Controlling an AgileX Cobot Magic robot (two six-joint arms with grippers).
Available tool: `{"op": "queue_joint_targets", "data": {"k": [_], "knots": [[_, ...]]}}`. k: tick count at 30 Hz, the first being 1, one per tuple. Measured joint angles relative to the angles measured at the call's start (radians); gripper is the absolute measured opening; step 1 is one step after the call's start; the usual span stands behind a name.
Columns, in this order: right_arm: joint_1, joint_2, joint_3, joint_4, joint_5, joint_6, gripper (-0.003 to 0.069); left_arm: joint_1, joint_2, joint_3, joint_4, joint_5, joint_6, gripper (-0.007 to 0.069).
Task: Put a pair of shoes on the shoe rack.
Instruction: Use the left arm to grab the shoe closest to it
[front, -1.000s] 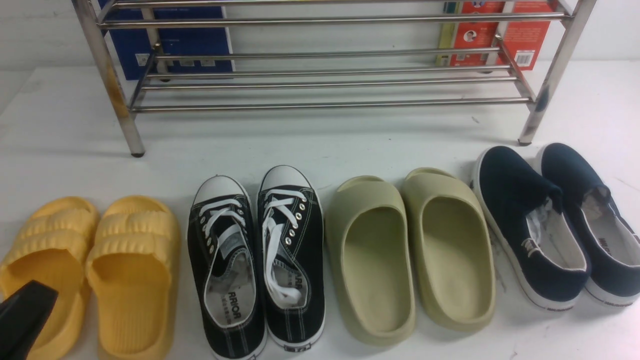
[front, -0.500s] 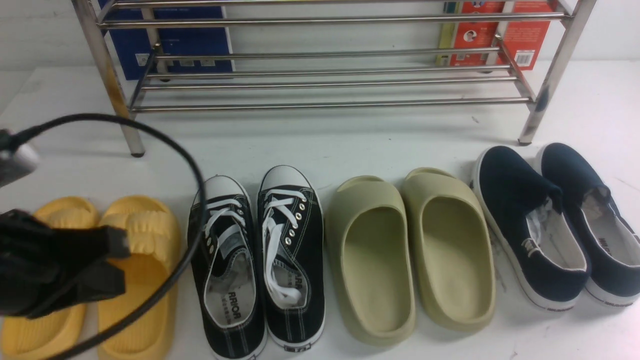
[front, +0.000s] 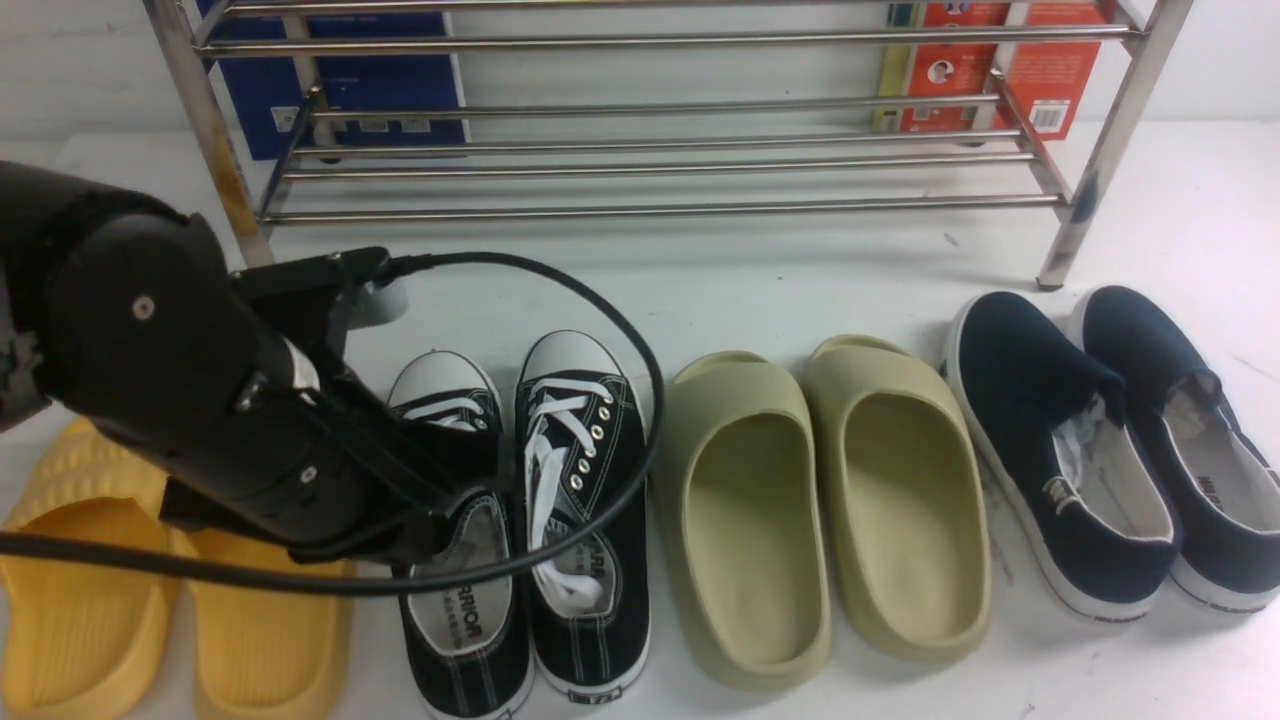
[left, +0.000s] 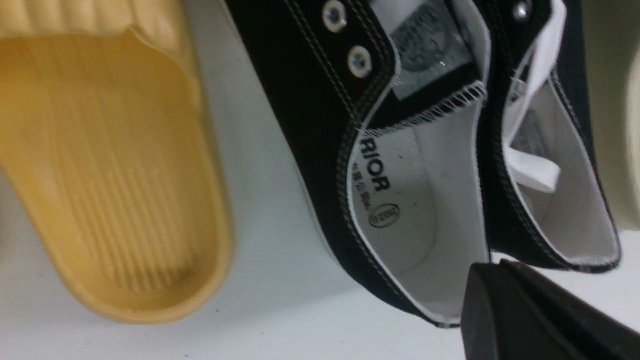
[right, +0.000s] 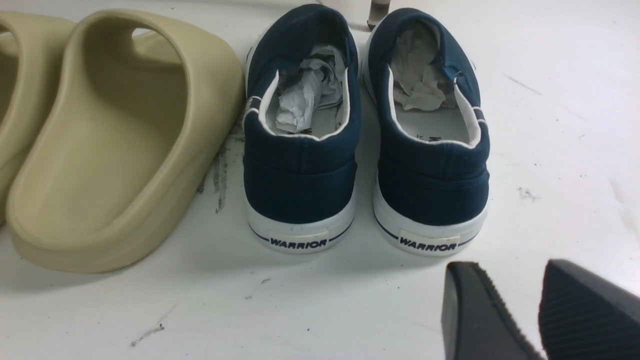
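Left claw (left: 492, 272) has swung over the black sneakers (front: 560, 500) beside the yellow slides (front: 90, 620), closed, empty; right claw (right: 520, 280) parted, empty

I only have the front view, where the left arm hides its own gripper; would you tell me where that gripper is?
Observer: The left wrist view shows the left gripper as one dark tip by the heels of the black sneakers; contact is unclear.
Operator: Thank you; and the right gripper?
Observer: The right wrist view shows the right gripper above the table behind the heels of the navy slip-ons, jaws apart, holding nothing.
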Motion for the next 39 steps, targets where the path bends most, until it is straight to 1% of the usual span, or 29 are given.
{"op": "queue_joint_targets", "data": {"k": [1, 2, 3, 4, 5, 6, 7, 8, 9, 11, 14, 19, 23, 24, 25, 26, 29, 30, 37, 39], "knots": [[0.000, 0.000, 0.000, 0.000, 0.000, 0.000, 0.0239, 0.000, 0.011, 0.000, 0.015, -0.002, -0.004, 0.0050], [0.000, 0.000, 0.000, 0.000, 0.000, 0.000, 0.0239, 0.000, 0.014, -0.001, 0.017, -0.003, -0.005, 0.0056], [0.000, 0.000, 0.000, 0.000, 0.000, 0.000, 0.0239, 0.000, 0.035, -0.002, 0.023, -0.006, -0.007, 0.0114], [0.000, 0.000, 0.000, 0.000, 0.000, 0.000, 0.0239, 0.000, 0.038, -0.002, 0.023, -0.006, -0.007, 0.0122], [0.000, 0.000, 0.000, 0.000, 0.000, 0.000, 0.0239, 0.000, 0.050, -0.002, 0.024, -0.009, -0.008, 0.0153], [0.000, 0.000, 0.000, 0.000, 0.000, 0.000, 0.0239, 0.000, 0.078, -0.002, 0.025, -0.011, -0.016, 0.0217], [0.000, 0.000, 0.000, 0.000, 0.000, 0.000, 0.0239, 0.000, 0.100, -0.002, 0.025, -0.012, -0.026, 0.0262], [0.000, 0.000, 0.000, 0.000, 0.000, 0.000, 0.0239, 0.000, 0.103, -0.002, 0.025, -0.013, -0.027, 0.0269], [0.000, 0.000, 0.000, 0.000, 0.000, 0.000, 0.0239, 0.000, 0.135, -0.004, 0.027, -0.016, -0.044, 0.0316], [0.000, 0.000, 0.000, 0.000, 0.000, 0.000, 0.0239, 0.000, 0.173, -0.004, 0.034, -0.017, -0.064, 0.0350], [0.000, 0.000, 0.000, 0.000, 0.000, 0.000, 0.0239, 0.000, 0.220, -0.003, 0.060, -0.023, -0.084, 0.0360], [0.000, 0.000, 0.000, 0.000, 0.000, 0.000, 0.0239, 0.000, 0.288, -0.002, 0.081, -0.056, -0.103, 0.0325], [0.000, 0.000, 0.000, 0.000, 0.000, 0.000, 0.0239, 0.000, 0.332, -0.002, 0.089, -0.070, -0.124, 0.0207], [0.000, 0.000, 0.000, 0.000, 0.000, 0.000, 0.0239, 0.000, 0.334, -0.002, 0.090, -0.070, -0.126, 0.0193], [0.000, 0.000, 0.000, 0.000, 0.000, 0.000, 0.0239, 0.000, 0.337, -0.002, 0.098, -0.070, -0.130, 0.0135], [0.000, 0.000, 0.000, 0.000, 0.000, 0.000, 0.0239, 0.000, 0.338, -0.002, 0.099, -0.068, -0.130, 0.0128], [0.000, 0.000, 0.000, 0.000, 0.000, 0.000, 0.0239, 0.000, 0.338, -0.002, 0.110, -0.060, -0.134, 0.0011], [0.000, 0.000, 0.000, 0.000, 0.000, 0.000, 0.0239, 0.000, 0.338, -0.002, 0.110, -0.057, -0.135, -0.0010], [0.000, 0.000, 0.000, 0.000, 0.000, 0.000, 0.0239, 0.000, 0.273, -0.001, 0.110, -0.024, -0.138, -0.0013], [0.000, 0.000, 0.000, 0.000, 0.000, 0.000, 0.0239, 0.000, 0.189, 0.000, 0.102, 0.033, -0.138, -0.0013]]}}
